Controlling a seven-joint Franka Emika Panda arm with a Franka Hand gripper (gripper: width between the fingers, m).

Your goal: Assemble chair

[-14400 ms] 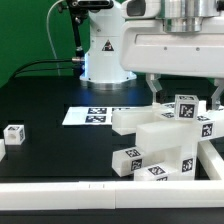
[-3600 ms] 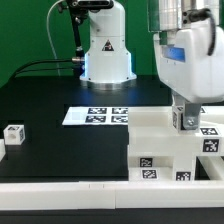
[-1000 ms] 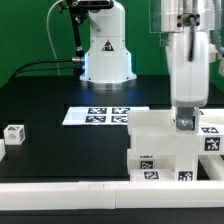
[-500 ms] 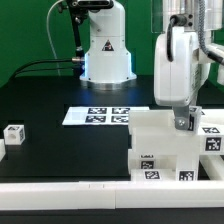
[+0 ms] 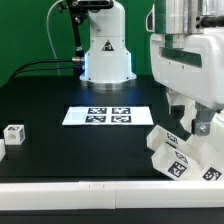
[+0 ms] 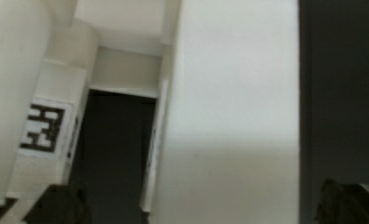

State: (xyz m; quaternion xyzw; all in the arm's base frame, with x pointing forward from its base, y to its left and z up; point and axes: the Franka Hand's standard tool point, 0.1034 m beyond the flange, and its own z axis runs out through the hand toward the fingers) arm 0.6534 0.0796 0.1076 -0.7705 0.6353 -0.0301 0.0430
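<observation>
The chair (image 5: pixel 182 152), a blocky white assembly with black-and-white tags, is tilted at the exterior view's lower right, one corner low near the border rail. My gripper (image 5: pixel 197 122) points nearly straight down and grips the chair's upper part. In the wrist view a broad white slab of the chair (image 6: pixel 234 120) runs between my fingertips (image 6: pixel 56 205), and the gripper (image 6: pixel 202 205) is closed on it. Another tagged part of the chair (image 6: pixel 48 125) shows to one side. A small loose white tagged block (image 5: pixel 13 134) lies alone at the exterior view's far left.
The marker board (image 5: pixel 105 116) lies flat on the black table in front of the robot base (image 5: pixel 105 55). The long plain white border rail (image 5: pixel 80 195) runs along the front edge, and its right end turns up beside the chair.
The chair stood upright and square half a second ago. It is now tipped over at an angle, and my hand has turned with it.
</observation>
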